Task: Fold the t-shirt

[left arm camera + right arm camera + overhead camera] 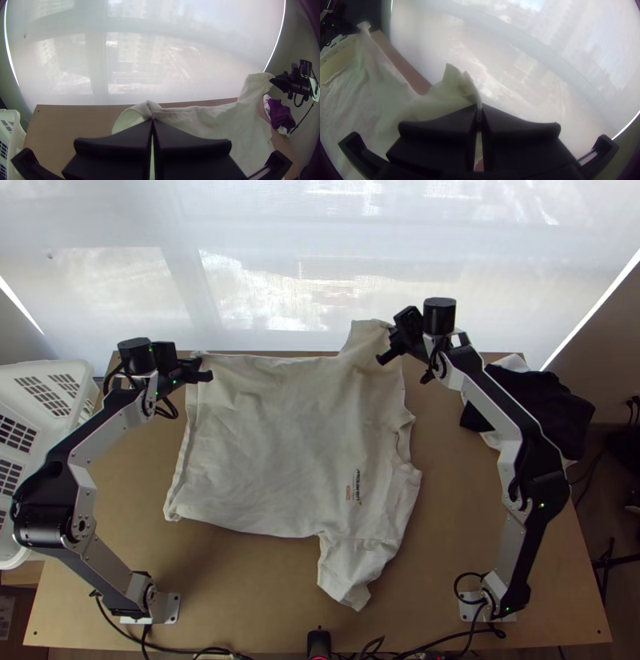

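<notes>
The cream t-shirt (272,444) lies mostly spread on the table, its hem toward the left and one sleeve pointing to the near edge. At its far left hem corner, my left gripper (205,374) is shut on the cloth; the left wrist view shows the fabric pinched at the tips of that gripper (152,120). My right gripper (386,358) holds the far sleeve, which is lifted; in the right wrist view a fold of cloth runs between the fingertips of this gripper (480,110).
A white laundry basket (48,388) stands at the left beside the table. Dark and white cloths (544,408) lie bunched at the far right, beside the right arm. A translucent blind (320,260) hangs behind the table's far edge.
</notes>
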Robot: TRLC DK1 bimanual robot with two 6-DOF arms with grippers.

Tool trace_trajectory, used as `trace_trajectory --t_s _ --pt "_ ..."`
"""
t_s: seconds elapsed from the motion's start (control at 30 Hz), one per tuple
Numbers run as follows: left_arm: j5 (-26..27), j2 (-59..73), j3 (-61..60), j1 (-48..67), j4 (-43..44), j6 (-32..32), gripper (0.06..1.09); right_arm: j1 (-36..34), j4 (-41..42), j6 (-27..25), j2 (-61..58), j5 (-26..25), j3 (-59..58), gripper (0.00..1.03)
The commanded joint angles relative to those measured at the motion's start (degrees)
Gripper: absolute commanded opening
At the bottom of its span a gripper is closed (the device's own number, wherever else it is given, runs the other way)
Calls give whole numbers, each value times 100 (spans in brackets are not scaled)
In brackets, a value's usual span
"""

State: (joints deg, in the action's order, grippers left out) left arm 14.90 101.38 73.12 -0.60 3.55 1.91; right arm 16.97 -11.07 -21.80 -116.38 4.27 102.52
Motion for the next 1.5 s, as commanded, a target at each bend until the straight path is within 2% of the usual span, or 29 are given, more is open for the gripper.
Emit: trace_trajectory --t_s 0.0,0.7,1.13,1.47 --pt "-22 -426 -562 -19 32 -51 9 105 413 -52 643 -32 -1340 3" --pt "-13 -1376 -1415 -274 -171 -218 9 43 606 -8 2163 -23 -3168 3" --pt "-22 -1481 -1749 -230 -127 -297 9 588 606 132 3104 -23 -4486 3" --pt "-22 -1551 -2030 -230 -118 -323 9 755 597 150 3385 -14 -5058 3"
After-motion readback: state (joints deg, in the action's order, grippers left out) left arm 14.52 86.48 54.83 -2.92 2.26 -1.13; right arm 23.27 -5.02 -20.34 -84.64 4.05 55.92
